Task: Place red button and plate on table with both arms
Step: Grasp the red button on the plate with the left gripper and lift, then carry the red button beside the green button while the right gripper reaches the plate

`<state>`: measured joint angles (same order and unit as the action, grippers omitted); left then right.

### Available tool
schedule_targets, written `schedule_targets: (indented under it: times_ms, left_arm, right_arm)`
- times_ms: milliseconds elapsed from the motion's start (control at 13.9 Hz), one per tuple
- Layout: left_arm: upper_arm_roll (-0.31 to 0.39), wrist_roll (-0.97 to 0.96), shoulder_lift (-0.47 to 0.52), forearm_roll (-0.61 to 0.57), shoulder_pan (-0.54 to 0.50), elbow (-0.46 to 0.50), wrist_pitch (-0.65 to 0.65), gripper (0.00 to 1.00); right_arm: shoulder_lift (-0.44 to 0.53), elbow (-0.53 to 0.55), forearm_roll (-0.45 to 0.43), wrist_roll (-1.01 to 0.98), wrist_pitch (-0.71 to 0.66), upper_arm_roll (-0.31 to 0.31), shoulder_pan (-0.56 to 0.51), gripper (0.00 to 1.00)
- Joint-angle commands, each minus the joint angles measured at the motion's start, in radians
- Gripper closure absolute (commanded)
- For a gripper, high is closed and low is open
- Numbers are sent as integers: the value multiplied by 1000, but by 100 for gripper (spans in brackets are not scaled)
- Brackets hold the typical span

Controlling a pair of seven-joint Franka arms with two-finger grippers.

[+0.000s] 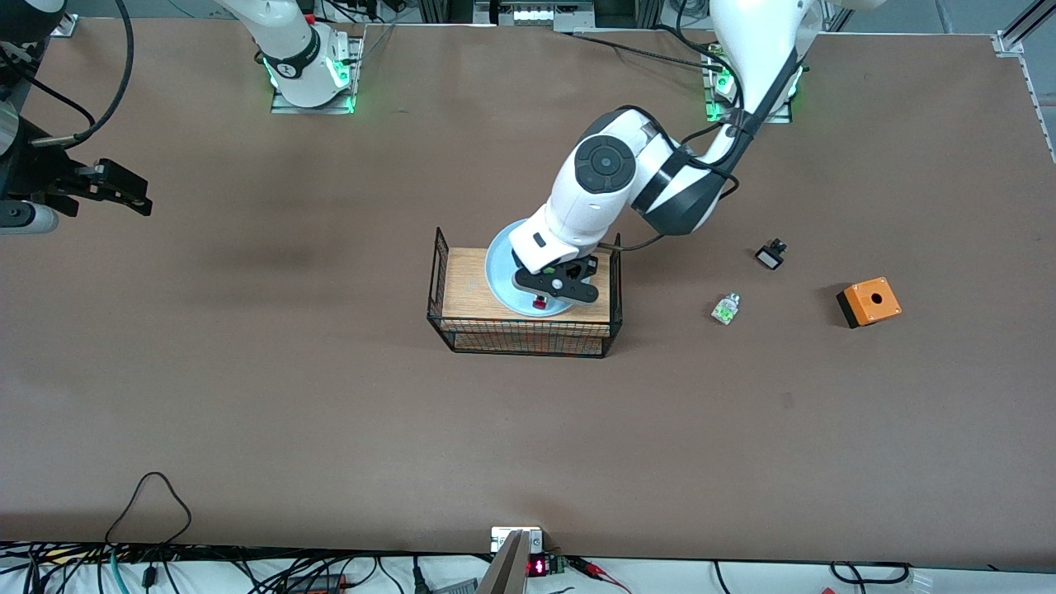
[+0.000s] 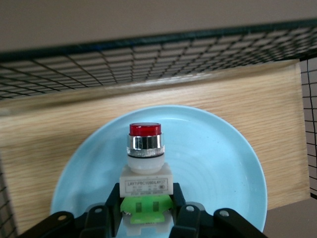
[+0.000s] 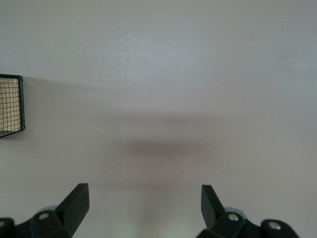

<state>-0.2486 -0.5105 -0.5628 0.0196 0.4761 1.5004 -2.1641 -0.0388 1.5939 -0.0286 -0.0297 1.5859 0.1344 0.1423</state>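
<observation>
The pale blue plate (image 1: 499, 272) lies on the wooden top of the black wire rack (image 1: 470, 285) at mid-table. My left gripper (image 1: 544, 297) is over the plate's edge nearer the front camera and is shut on the red button (image 1: 539, 304). In the left wrist view the fingers (image 2: 113, 206) clamp the button's (image 2: 144, 148) whitish body from both sides, with the red cap pointing away over the plate (image 2: 223, 163). I cannot tell whether the button touches the plate. My right gripper (image 1: 136, 198) waits open and empty over the bare table (image 1: 330, 412) at the right arm's end, and it also shows in the right wrist view (image 3: 143, 198).
A white-green part without a red cap (image 1: 725, 308), a small black part (image 1: 770, 254) and an orange box with a hole (image 1: 869, 302) lie on the table toward the left arm's end. A corner of the rack (image 3: 11, 106) shows in the right wrist view.
</observation>
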Motion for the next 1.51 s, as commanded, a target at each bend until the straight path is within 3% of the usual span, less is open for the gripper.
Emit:
schedule_targets:
  times_ms: [0, 216, 359, 503, 647, 791, 1007, 1222, 1438]
  left_arm:
    - [2, -19, 66, -9, -17, -93, 209, 88]
    - [5, -13, 109, -23, -71, -202, 471, 88]
    - [0, 25, 127, -24, -169, -213, 584, 88]
    - [6, 195, 121, -23, -290, -198, 615, 87]
    - [5, 338, 101, -30, -403, -180, 610, 87]
    - [8, 508, 52, -46, -483, -177, 610, 83]
    - [6, 676, -18, -217, -517, -145, 583, 83]
    - [8, 682, -61, -257, -574, -57, 453, 83]
    - [9, 710, -91, -293, -622, 65, 226, 83]
  right_arm:
    - [-13, -15, 15, -12, -13, -4, -6, 0]
    - [-3, -17, 19, 81, -20, -22, 19, 0]
    - [-3, -19, 67, 366, -27, -77, 66, 0]
    - [-13, -31, 117, 619, -20, -143, 114, 0]
    - [-44, -35, 115, 778, -4, -191, 183, 0]
    - [-94, -71, 113, 887, 19, -196, 262, 0]
    - [-162, -94, 115, 1035, 68, -197, 351, 0]
    - [-229, -94, 110, 1224, 167, -197, 442, 0]
    - [-286, -95, 108, 1391, 261, -197, 509, 0]
